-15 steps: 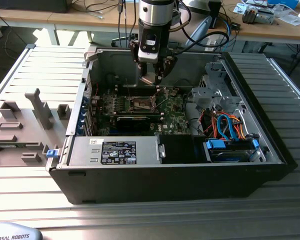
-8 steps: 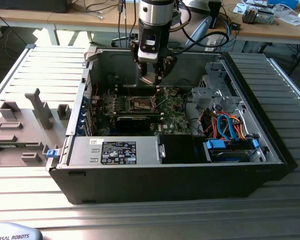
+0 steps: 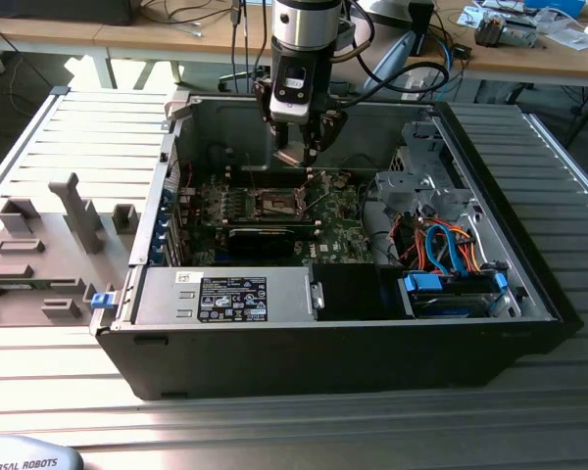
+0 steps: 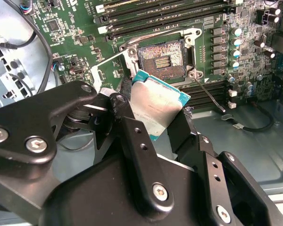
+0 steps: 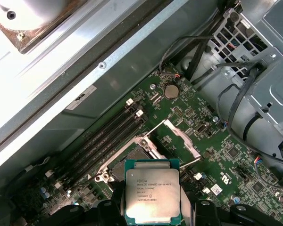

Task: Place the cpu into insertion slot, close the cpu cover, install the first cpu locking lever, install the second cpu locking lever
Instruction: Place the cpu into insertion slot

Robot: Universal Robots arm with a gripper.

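Chip: the cpu (image 4: 158,106) hangs in the air over the board, not seated. Its silver top shows in both wrist views, and it looks tilted in the second wrist view.
Grip: the pincer (image 4: 153,117) pinches the cpu by two opposite edges, with a black finger (image 4: 124,110) pressed on each side.
Place in frame: in the exterior view the pincer (image 3: 296,152) sits at upper centre, lowered inside the open case and just above the slot.
Socket: the slot (image 4: 161,59) lies bare, its dark centre and fine contacts exposed inside a silvery border. The cpu is near it but apart.
Lid: the cover (image 5: 181,137) stands swung up at one side of the slot, with its square window clear.
Lever: a thin lever (image 4: 208,95) angles away from one corner of the slot.
Neighbours: long black memory slots (image 4: 160,14) run along one side of the slot on the green board (image 3: 338,233).
Case: the black case (image 3: 323,362) lies with its open side up in the middle of the exterior view. Blue and orange cables (image 3: 449,245) bunch toward the exterior view's right.
Table: the ribbed metal table (image 3: 69,392) carries the case. Grey fixtures (image 3: 39,259) stand on it at the exterior view's left.
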